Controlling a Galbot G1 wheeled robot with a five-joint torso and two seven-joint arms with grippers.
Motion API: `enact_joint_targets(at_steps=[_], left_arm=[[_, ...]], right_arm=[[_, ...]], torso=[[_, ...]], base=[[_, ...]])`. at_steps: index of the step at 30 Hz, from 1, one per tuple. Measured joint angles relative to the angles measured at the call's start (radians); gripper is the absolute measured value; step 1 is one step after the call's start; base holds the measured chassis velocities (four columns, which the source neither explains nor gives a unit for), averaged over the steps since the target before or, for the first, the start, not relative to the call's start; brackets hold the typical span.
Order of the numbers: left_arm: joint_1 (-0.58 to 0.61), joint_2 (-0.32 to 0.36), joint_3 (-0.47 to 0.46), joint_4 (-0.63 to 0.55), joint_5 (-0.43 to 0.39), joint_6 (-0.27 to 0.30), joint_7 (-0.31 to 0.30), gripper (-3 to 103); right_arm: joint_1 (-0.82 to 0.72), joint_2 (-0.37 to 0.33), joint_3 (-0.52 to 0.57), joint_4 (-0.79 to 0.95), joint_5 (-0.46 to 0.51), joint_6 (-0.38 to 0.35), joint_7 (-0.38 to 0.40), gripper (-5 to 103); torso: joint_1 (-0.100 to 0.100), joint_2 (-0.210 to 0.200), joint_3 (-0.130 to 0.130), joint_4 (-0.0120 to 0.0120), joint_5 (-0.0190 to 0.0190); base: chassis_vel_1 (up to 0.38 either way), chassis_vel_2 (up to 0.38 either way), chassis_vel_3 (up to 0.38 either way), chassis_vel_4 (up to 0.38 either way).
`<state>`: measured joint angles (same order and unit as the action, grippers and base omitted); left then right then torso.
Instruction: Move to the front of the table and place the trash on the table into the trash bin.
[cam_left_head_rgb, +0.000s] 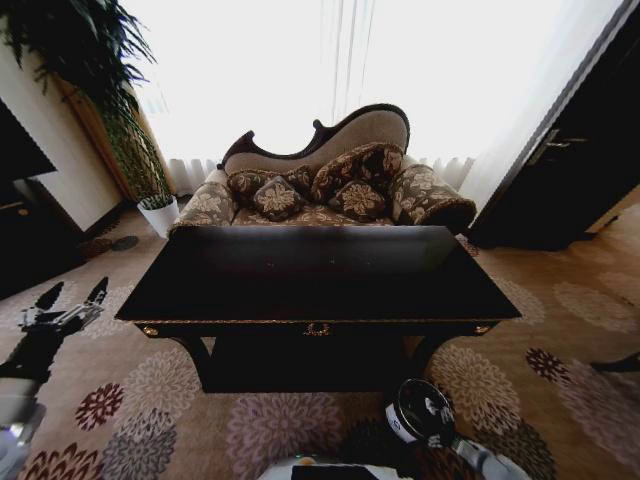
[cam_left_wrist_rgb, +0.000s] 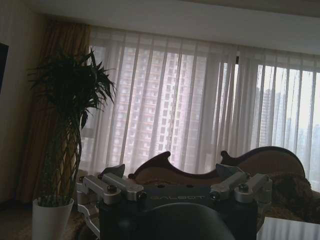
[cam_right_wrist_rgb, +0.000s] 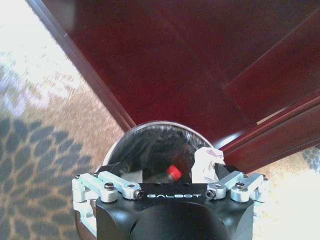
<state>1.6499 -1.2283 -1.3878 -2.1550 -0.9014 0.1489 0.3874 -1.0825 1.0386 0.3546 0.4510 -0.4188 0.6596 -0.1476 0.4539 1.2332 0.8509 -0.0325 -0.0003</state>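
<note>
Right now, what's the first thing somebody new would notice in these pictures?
Probably the big dark glossy table right in front, with the patterned sofa behind it under the bright curtained window. Next, the trash bin just beyond the right gripper, holding crumpled white paper and something red-capped. The left gripper hangs open beside the table.

Trash bin (cam_right_wrist_rgb: 155, 150): near rim hidden behind the right gripper's body; contents partly covered, only a crumpled white paper (cam_right_wrist_rgb: 206, 165) and a red-capped item (cam_right_wrist_rgb: 173, 173) readable. Right gripper fingertips hidden in wrist view. Left gripper (cam_left_head_rgb: 68, 298) arm cut by the head view's lower left edge. Table (cam_left_head_rgb: 300, 290) lower shelf lost in shadow.
</note>
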Motion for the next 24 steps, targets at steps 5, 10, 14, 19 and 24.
enact_joint_targets(at_steps=[5, 10, 14, 19, 24], left_arm=[[-0.002, 0.000, 0.002, 0.000, 0.000, 0.000, 0.000, 100], [-0.003, 0.001, 0.002, 0.002, -0.001, 0.000, 0.001, 100], [-0.008, -0.002, 0.010, 0.003, 0.003, -0.001, 0.001, 100], [-0.012, -0.005, 0.013, 0.004, 0.004, -0.001, 0.001, 100], [-0.012, -0.003, 0.013, 0.008, 0.003, -0.001, 0.001, 100]], right_arm=[[-0.015, 0.029, 0.002, 0.017, 0.079, -0.030, 0.030, 100], [-0.024, 0.031, 0.032, 0.000, 0.038, -0.019, 0.014, 100], [-0.035, 0.047, 0.040, 0.012, 0.030, -0.038, 0.062, 100], [-0.035, 0.083, 0.045, 0.020, 0.014, -0.055, 0.133, 100], [-0.022, 0.098, 0.043, 0.014, 0.026, -0.053, 0.158, 100]], torso=[[0.000, 0.000, 0.000, 0.0003, 0.0001], [0.000, 0.000, 0.000, 0.0003, -0.0009], [0.000, 0.000, 0.000, -0.0002, -0.0008], [0.000, 0.000, 0.000, -0.0006, 0.0005], [0.000, 0.000, 0.000, -0.0001, 0.0008]], base=[[0.000, 0.000, 0.000, 0.000], [0.000, 0.000, 0.000, 0.000], [0.000, 0.000, 0.000, 0.000], [0.000, 0.000, 0.000, 0.000], [0.000, 0.000, 0.000, 0.000]])
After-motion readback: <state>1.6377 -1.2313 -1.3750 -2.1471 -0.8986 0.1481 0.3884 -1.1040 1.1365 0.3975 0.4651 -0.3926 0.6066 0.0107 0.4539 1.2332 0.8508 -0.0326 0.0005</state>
